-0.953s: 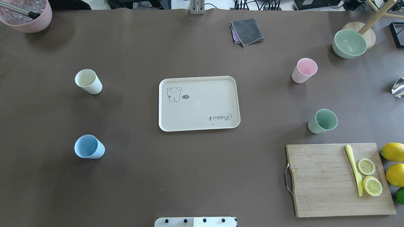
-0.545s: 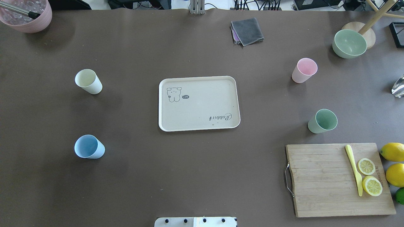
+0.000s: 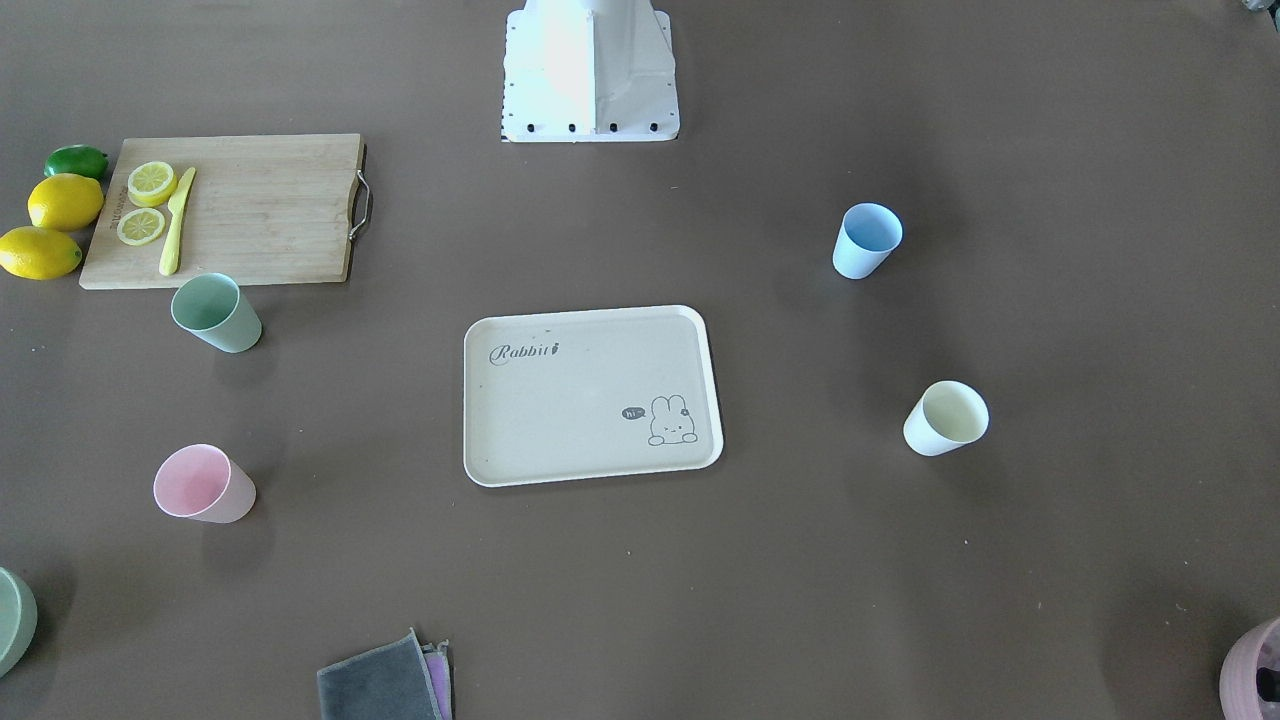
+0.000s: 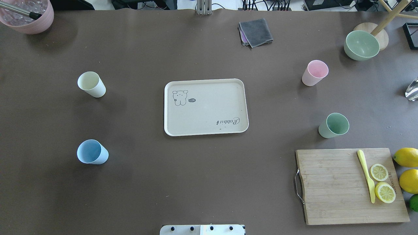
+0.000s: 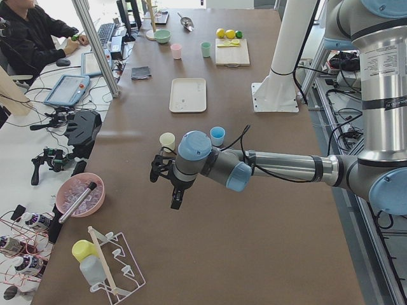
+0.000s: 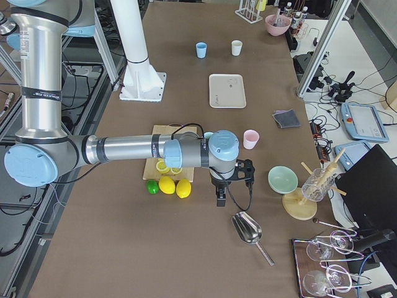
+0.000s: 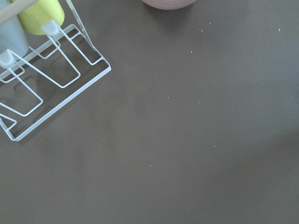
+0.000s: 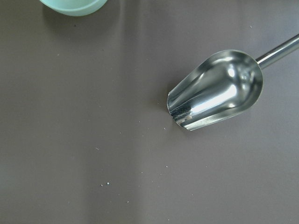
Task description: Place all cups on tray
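The left gripper (image 5: 173,202) hangs over bare brown table (image 4: 209,179) out at its own end. It shows only in the side view, so I cannot tell whether its fingers are spread or pressed together. The same goes for the right gripper (image 6: 220,200), poised at the opposite end with a shiny metal scoop (image 8: 215,91) lying just below it.

Nothing is held, and the flat cream-beige rectangular tray (image 4: 209,107) with the bunny drawing holds no cups yet.

- **From the left gripper:** the cream-white plastic tumbler (image 4: 91,84) and the light blue plastic tumbler (image 4: 92,152) stand upright between it and the tray. Both are well apart from the tray.
- **From the right gripper:** the pink plastic tumbler (image 4: 314,72) stands near, on the tray side. The mint green plastic tumbler (image 4: 333,125) is mostly hidden behind its wrist in the side view.

What could go wrong, as I judge it:

- These tumblers look light and tapered, so a pinch low on the wall could squeeze one upward out of the fingers.
- A descent slightly off centre could knock one over and send it rolling.
- The right arm reaches across the bamboo cutting board (image 4: 349,186) (lemons beside it), so a low swing toward the mint green tumbler could drag those along.
- If both arms head for the tray at once, they could meet over it
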